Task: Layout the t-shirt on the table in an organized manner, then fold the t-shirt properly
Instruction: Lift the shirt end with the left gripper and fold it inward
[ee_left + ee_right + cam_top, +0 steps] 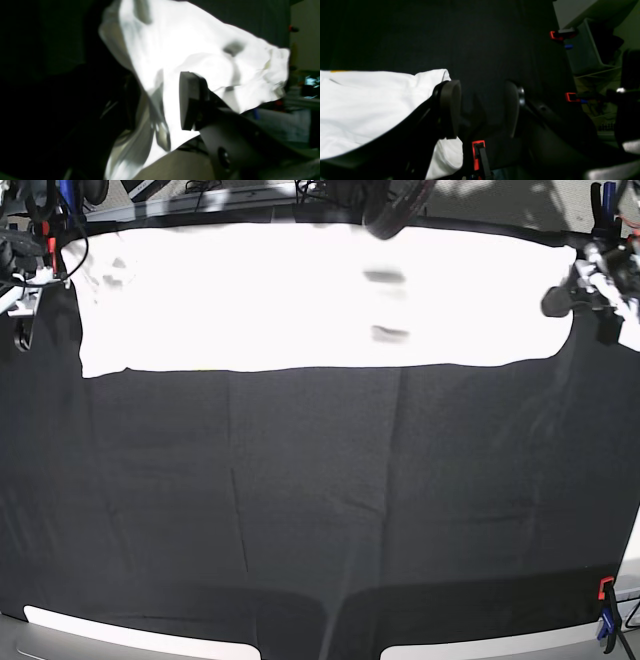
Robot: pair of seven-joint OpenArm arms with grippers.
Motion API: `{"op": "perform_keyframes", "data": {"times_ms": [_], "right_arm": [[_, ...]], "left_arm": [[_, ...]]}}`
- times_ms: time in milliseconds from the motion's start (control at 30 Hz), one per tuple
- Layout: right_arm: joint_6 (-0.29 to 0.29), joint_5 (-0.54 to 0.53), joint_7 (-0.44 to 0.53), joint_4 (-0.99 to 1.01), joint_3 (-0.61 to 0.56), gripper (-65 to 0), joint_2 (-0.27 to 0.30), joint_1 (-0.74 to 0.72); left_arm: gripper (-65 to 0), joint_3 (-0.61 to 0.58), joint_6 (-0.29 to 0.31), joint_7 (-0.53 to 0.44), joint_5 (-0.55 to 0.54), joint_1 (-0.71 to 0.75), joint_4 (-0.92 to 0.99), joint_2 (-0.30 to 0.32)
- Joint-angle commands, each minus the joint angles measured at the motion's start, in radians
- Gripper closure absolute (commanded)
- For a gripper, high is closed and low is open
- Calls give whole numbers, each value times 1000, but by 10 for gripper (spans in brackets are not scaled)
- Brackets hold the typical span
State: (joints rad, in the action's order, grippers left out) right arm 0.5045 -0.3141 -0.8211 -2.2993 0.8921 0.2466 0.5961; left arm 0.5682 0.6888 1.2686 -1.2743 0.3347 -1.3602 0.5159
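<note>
The white t-shirt (300, 300) lies spread in a wide band along the far edge of the black-clothed table (320, 510). My left gripper (562, 300) is at the shirt's right end. In the left wrist view its jaws (160, 100) stand apart, one grey pad (188, 100) clear to see and the other lost in shadow, with rumpled shirt cloth (190, 40) across the gap. My right gripper (481, 110) is open over bare table (482, 37). A corner of the shirt (370, 105) lies just beside its left finger (450, 110).
Orange clamps (478, 152) (555, 35) (570, 97) grip the table's edges, and another (605, 598) sits at the near right corner. A grey bin (585, 50) stands past the table edge. Cables and the right arm's base (22, 270) crowd the far left corner.
</note>
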Motion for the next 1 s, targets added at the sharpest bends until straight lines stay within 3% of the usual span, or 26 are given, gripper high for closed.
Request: {"op": "perform_keyframes", "data": {"times_ms": [0,133,167,267,567,733,967], "right_arm": [[-3,-4,14,-18,7,-269,14,3],[-3,-4,13,-18,7,-269,14,3],[-3,-4,12,-18,7,-269,14,3],[-3,-4,8,-18,7,-269,14,3],[-3,-4,5,-18,7,-269,14,3],[-3,-4,5,-18,7,-269,14,3],[-3,-3,1,-18,7,-269,14,3]], "left_arm": [[-243,7,8,-9,1,-5,-11,42],[-261,7,8,-13,64,-5,-11,89],[-290,7,8,-18,75,-5,-11,92],[-456,7,8,-44,78,-4,-11,85],[-447,7,8,-96,70,-5,-11,83],[-446,6,8,-88,124,4,-11,82],[-446,6,4,-49,118,29,21,71]]}}
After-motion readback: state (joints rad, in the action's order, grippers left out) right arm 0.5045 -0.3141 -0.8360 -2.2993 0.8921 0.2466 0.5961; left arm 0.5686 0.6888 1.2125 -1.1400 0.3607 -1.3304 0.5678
